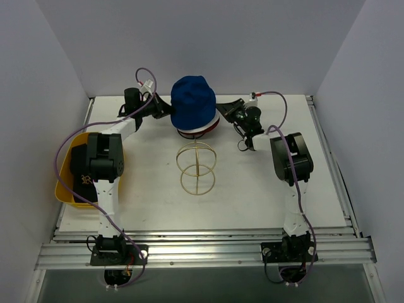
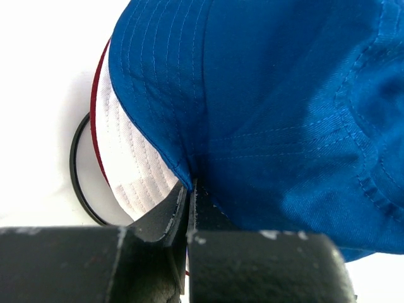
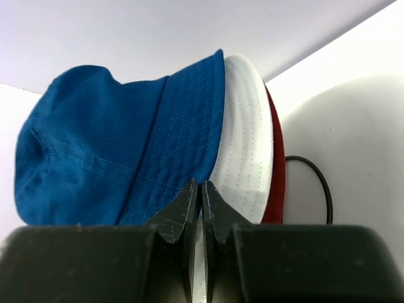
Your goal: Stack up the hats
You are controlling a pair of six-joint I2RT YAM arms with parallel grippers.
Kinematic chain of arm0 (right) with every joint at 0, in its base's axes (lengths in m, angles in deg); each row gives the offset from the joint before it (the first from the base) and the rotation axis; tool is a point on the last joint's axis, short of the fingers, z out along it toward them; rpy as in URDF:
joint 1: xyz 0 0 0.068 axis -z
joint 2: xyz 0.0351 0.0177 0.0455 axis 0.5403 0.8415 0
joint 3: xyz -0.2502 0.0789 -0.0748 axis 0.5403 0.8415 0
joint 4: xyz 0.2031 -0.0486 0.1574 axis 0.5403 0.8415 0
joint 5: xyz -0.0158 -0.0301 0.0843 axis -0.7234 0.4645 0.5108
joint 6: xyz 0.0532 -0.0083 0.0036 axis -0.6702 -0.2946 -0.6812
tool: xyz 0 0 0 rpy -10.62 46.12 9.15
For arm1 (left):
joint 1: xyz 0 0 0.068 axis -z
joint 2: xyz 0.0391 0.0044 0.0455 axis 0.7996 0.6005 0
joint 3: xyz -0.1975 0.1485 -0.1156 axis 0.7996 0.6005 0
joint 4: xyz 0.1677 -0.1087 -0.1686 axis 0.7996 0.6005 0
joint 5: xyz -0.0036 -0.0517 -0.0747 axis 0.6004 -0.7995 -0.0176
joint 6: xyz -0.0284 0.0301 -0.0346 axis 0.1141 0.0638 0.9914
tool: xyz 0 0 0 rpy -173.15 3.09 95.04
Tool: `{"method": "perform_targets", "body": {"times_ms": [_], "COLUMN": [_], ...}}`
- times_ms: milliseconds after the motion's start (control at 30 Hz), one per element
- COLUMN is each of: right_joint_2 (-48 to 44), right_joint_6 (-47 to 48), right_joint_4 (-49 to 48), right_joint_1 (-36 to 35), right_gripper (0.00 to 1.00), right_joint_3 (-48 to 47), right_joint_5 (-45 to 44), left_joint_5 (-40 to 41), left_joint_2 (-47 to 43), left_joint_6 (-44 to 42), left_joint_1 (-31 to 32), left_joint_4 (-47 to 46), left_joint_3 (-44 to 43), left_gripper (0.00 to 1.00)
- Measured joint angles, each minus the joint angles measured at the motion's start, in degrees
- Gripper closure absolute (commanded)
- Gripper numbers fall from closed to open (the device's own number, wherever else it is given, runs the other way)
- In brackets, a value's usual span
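Note:
A blue hat sits on top of a stack at the back middle of the table. Under it show a white hat's brim and a dark red hat's edge. The stack rests on a black wire frame. My left gripper is at the stack's left side. In the left wrist view it is shut on the edge of the blue hat, beside the white brim. My right gripper is at the right side. Its tips are shut where the blue hat's brim meets the white one.
A gold wire sphere frame stands in the middle of the table, just in front of the stack. A yellow tub sits at the left edge under the left arm, with a dark item inside. White walls close off the back and sides.

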Motion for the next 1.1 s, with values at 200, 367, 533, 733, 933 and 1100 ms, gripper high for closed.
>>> {"method": "perform_targets", "body": {"times_ms": [200,367,533,733,933,1100], "right_joint_2": [1.3,1.8,2.1,3.8,4.6,4.7], "right_joint_6": [1.5,3.3,4.9,6.0,6.4,7.4], "right_joint_4": [-0.4,0.0,0.4,0.5,0.5,0.8], "right_joint_1": [0.0,0.0,0.0,-0.2,-0.4,-0.4], "right_gripper": [1.0,1.0,1.0,1.0,1.0,1.0], "right_joint_3": [0.2,0.2,0.0,-1.3,-1.9,-2.3], "right_joint_5": [0.0,-0.5,-1.2,-1.6,-2.0,-2.3], "left_joint_5": [0.3,0.8,2.4,3.9,4.6,5.2], "left_joint_2": [-0.3,-0.5,-1.0,-1.6,-1.6,-1.6], "left_joint_6": [-0.4,-0.7,-1.8,-2.6,-2.6,-2.5], "left_joint_1": [0.3,0.3,0.4,0.6,0.9,1.0], "left_joint_4": [-0.4,-1.5,-1.7,-2.6,-4.5,-6.2], "left_joint_3": [0.8,2.2,3.3,4.2,4.9,5.7], "left_gripper": [0.98,0.98,0.98,0.98,0.98,0.98]}}
